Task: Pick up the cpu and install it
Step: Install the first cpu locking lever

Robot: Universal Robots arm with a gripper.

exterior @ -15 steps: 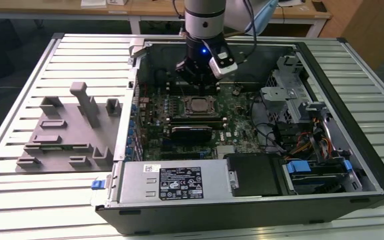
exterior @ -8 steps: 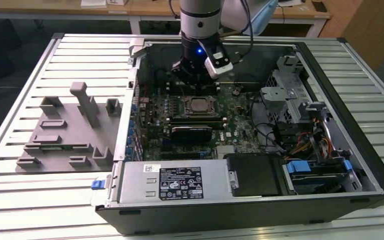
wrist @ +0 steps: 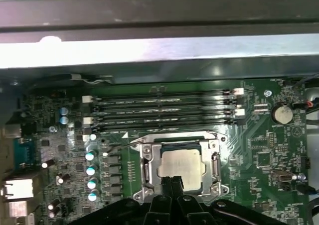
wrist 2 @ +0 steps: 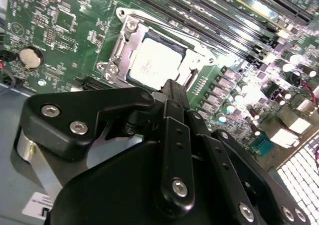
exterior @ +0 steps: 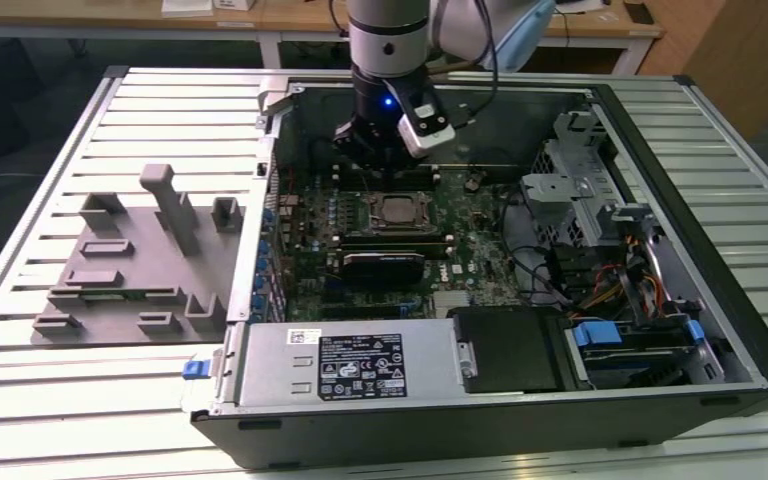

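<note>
The small square silver-topped cpu (wrist: 182,169) lies flat in the metal-framed socket (wrist: 147,166) on the green motherboard (wrist: 259,150). The board sits inside the open black computer case (exterior: 491,430) on the slatted metal desk (exterior: 64,400). The black claw (wrist: 172,181) hangs right at the cpu's edge, fingers clenched together on nothing. A grey moulded fixture (exterior: 117,270) sits on the desk at the exterior view's left.

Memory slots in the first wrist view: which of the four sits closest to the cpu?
The memory slot right beside the socket frame; the other three lie beyond it, farther from the cpu.
</note>
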